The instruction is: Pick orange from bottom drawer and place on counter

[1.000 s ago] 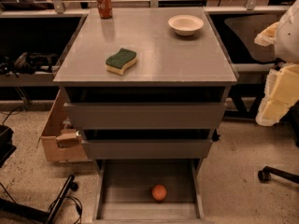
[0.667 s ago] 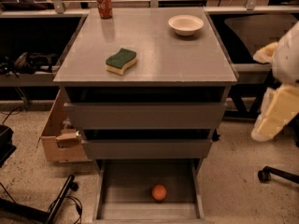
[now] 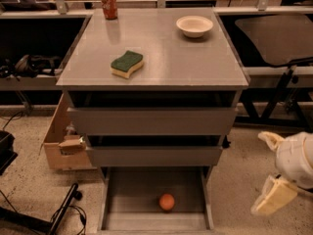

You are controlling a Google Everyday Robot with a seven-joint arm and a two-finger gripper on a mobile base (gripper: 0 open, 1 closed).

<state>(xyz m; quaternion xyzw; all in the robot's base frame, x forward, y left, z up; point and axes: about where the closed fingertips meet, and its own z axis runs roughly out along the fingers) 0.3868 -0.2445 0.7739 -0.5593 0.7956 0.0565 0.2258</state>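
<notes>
The orange [image 3: 167, 201] lies on the floor of the bottom drawer [image 3: 122, 199], which is pulled out at the foot of the cabinet. The grey counter [image 3: 171, 48] tops the cabinet. My gripper [image 3: 260, 174] hangs low at the right, outside the cabinet and to the right of the bottom drawer, well apart from the orange. Its cream fingers [image 3: 274, 197] stand apart with nothing between them.
On the counter are a green and yellow sponge [image 3: 127, 63], a white bowl [image 3: 194, 25] and a red can [image 3: 108, 3]. A cardboard box [image 3: 62, 143] stands left of the cabinet. Cables and a dark frame [image 3: 63, 209] lie on the floor at the left. A chair base [image 3: 288, 92] is at the right.
My gripper has moved down along the right side, from about counter height to beside the bottom drawer. The orange and the things on the counter have not moved.
</notes>
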